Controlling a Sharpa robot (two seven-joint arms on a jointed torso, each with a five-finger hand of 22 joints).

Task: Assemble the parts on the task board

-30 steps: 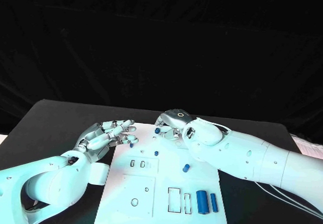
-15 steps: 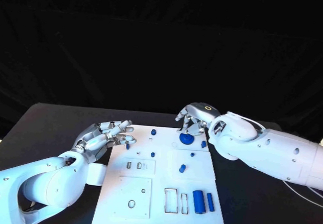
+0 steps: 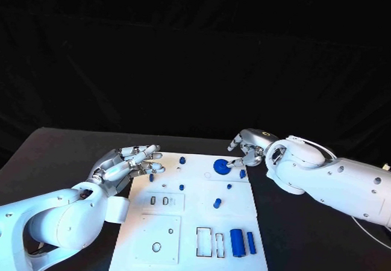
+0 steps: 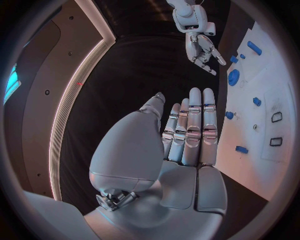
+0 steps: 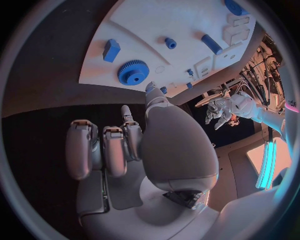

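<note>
The white task board (image 3: 244, 213) lies in the middle of the black table. A blue gear (image 3: 221, 167) lies flat near its far edge, with small blue pegs (image 3: 182, 160) around it. Two blue cylinders (image 3: 237, 242) lie at the near right. My right hand (image 3: 251, 149) hovers just right of the gear at the board's far right corner, fingers apart and holding nothing. The right wrist view shows the gear (image 5: 133, 72) beyond that hand (image 5: 125, 150). My left hand (image 3: 129, 163) hovers over the board's far left corner with its fingers straight and nothing in it (image 4: 187, 130).
Rectangular and round slots (image 3: 206, 241) are cut into the near half of the board. A blue block (image 5: 111, 50) lies beside the gear. Black tabletop (image 3: 321, 237) runs around the board on every side.
My right hand has moved right, from over the board's far middle to its far right corner, leaving the gear uncovered on the board. The left hand has kept its place.
</note>
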